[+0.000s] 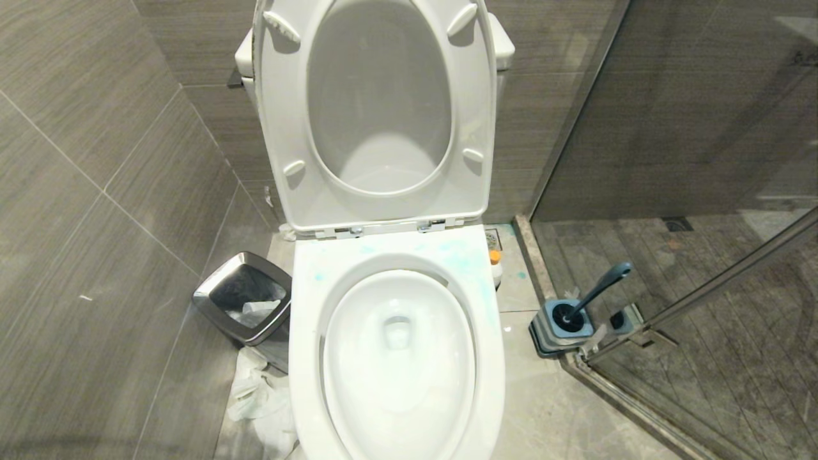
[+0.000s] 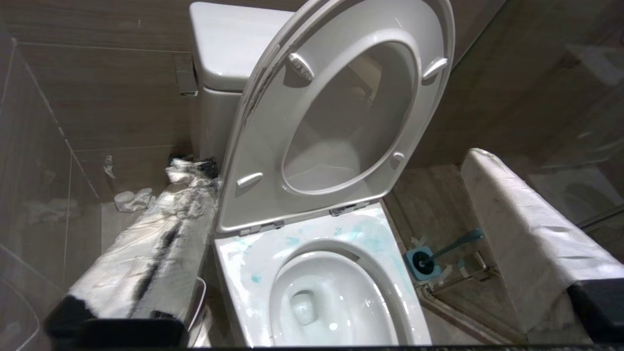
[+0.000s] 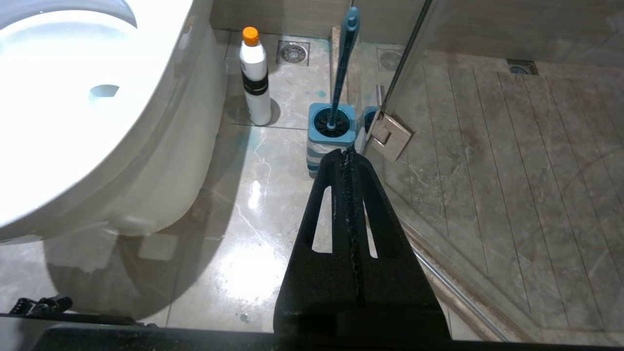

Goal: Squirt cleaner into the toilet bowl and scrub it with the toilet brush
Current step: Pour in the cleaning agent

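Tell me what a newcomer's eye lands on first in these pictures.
The white toilet bowl fills the middle, seat and lid raised, with turquoise cleaner smeared over its back rim. On the floor to its right, the toilet brush stands in its square blue holder by the glass shower door.

A bathroom, tight and tiled. White toilet bowl [image 1: 396, 358] with seat [image 1: 383, 115] hinged up against the cistern [image 2: 229, 44]. Grey wood-grain wall tiles [image 1: 83, 160], marbled floor [image 3: 253, 195], glass shower screen [image 1: 690, 128] with a floor drain [image 1: 679, 223] behind it. Steel waste bin [image 1: 246, 305] at the bowl's left, toilet brush [image 1: 597, 291] standing in its holder [image 1: 562, 326] by the screen's hinge.
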Tool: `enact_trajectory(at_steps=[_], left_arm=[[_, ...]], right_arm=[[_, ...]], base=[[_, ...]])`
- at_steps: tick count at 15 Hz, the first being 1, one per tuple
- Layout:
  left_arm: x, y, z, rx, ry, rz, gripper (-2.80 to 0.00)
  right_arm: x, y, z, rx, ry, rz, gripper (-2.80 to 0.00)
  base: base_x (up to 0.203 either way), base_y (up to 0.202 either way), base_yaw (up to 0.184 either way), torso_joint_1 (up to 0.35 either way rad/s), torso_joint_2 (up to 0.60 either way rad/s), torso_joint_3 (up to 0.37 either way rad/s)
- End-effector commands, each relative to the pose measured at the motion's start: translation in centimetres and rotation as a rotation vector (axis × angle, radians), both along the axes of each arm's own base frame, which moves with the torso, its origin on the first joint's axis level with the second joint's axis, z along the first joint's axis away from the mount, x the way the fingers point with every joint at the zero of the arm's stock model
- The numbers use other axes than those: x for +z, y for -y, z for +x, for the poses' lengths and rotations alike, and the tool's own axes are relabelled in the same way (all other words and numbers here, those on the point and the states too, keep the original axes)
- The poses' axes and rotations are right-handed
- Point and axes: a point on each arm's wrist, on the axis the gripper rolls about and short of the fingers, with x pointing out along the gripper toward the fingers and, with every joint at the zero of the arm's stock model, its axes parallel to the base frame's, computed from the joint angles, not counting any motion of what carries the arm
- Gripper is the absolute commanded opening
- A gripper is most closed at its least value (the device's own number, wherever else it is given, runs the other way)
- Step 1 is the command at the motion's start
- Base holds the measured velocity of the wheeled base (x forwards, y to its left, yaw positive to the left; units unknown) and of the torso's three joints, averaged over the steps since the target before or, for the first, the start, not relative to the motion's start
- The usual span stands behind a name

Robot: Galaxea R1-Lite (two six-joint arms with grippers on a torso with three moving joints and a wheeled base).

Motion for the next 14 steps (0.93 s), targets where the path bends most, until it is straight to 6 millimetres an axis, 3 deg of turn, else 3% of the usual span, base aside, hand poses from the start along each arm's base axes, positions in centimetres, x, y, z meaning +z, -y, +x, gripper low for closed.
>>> enact_trajectory(at_steps=[1, 8, 14], left_arm=[[-0.5, -0.6, -3.2, 0.026, 0.047, -0.009, -2.80], [-1.4, -1.1, -9.4, 0.027, 0.211, 0.010, -2.80], [-5.3, -0.5, -17.3, 0.052, 0.384, 0.133, -2.80]], right_arm=[[0.0, 0.0, 0.0, 0.001, -0.001, -0.001, -2.80], [0.0, 0.0, 0.0, 0.001, -0.002, -0.001, -2.80], [0.0, 0.0, 0.0, 0.001, -0.002, -0.001, -2.80]], base=[[0.000, 0.000, 0.000, 0.000, 0.00, 0.000], [0.000, 0.000, 0.000, 0.000, 0.00, 0.000], [0.000, 0.000, 0.000, 0.000, 0.00, 0.000]])
